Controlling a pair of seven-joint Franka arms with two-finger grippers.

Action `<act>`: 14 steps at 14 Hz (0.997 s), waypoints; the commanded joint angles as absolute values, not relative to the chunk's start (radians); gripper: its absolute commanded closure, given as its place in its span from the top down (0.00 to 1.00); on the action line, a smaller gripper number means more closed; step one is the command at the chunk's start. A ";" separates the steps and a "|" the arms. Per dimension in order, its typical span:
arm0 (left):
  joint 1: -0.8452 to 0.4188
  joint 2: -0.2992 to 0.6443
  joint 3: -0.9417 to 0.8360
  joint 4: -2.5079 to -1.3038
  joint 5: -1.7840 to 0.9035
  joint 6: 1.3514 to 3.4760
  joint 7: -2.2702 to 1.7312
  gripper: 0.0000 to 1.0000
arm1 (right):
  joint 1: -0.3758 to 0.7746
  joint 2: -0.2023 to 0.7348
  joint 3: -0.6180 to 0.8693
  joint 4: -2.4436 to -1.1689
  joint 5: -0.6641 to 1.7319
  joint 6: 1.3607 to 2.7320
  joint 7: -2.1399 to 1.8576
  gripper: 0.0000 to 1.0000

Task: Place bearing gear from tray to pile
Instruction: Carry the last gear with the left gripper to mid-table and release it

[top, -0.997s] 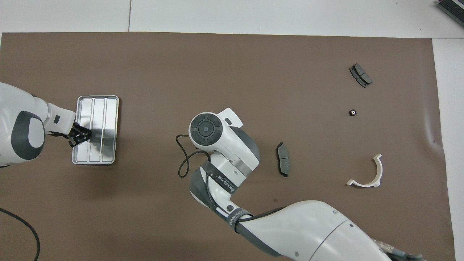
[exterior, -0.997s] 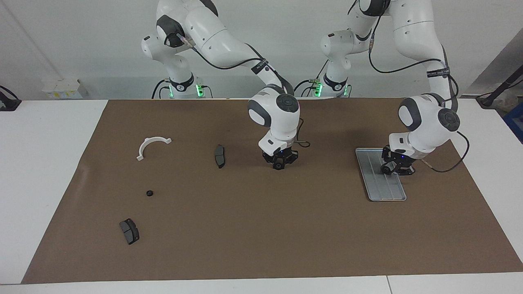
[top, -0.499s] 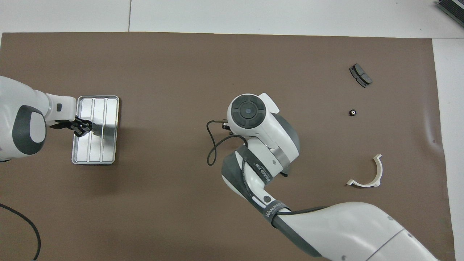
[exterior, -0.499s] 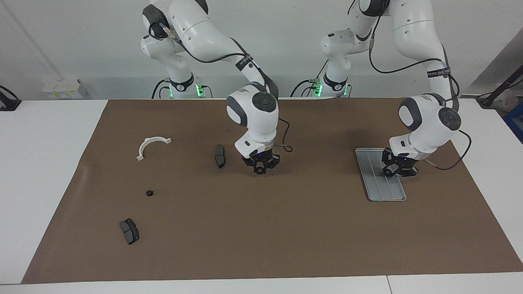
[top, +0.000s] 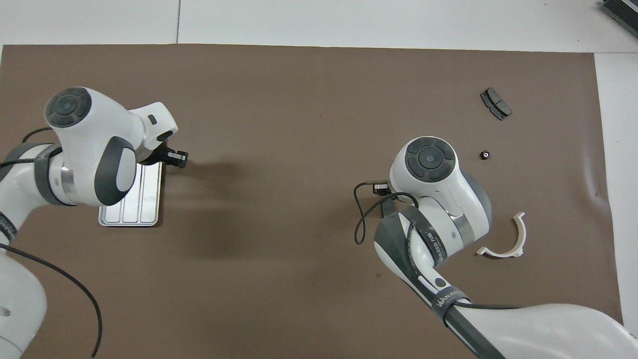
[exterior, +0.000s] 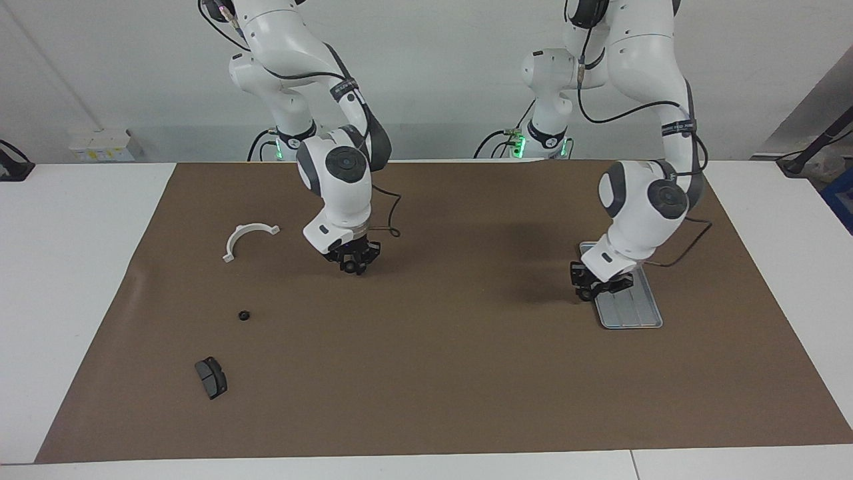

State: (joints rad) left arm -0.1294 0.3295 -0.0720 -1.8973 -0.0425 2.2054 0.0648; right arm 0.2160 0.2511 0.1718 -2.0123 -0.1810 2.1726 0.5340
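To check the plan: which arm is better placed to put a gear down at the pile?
Probably right: the right end effector hangs over the mat close to the white bracket; the left end effector is by the tray.

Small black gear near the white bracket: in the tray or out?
Out. The small black gear lies on the brown mat near the white bracket; the tray sits toward the left arm's end.

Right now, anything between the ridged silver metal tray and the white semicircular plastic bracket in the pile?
A dark grey pad lies on the brown mat between tray and bracket. The right gripper hangs there, near the bracket; the left gripper is over the tray's edge.
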 commanded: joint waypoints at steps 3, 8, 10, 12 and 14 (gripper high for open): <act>-0.366 0.319 -0.061 -1.890 -0.037 2.193 -0.372 0.16 | 0.124 0.177 0.186 -2.144 -0.179 2.203 0.385 0.00; -0.515 0.319 -0.066 -1.888 -0.129 2.249 -0.509 0.17 | 0.008 0.141 0.186 -2.236 -0.055 2.232 0.115 0.09; -0.535 0.319 -0.066 -1.882 -0.137 2.249 -0.509 0.53 | -0.015 0.135 0.186 -2.249 -0.055 2.237 0.084 0.51; -0.535 0.321 -0.066 -1.876 -0.137 2.249 -0.509 0.71 | -0.026 0.137 0.186 -2.244 -0.055 2.235 0.087 0.70; -0.534 0.327 -0.063 -1.858 -0.135 2.241 -0.508 0.93 | -0.028 0.135 0.186 -2.208 -0.019 2.218 0.101 0.98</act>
State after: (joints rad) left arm -0.5229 0.3277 -0.0783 -1.8736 -0.1202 2.2444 -0.5056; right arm -0.0081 0.1648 0.1721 -2.2109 -0.0670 2.2165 0.1186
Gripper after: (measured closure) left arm 0.247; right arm 0.256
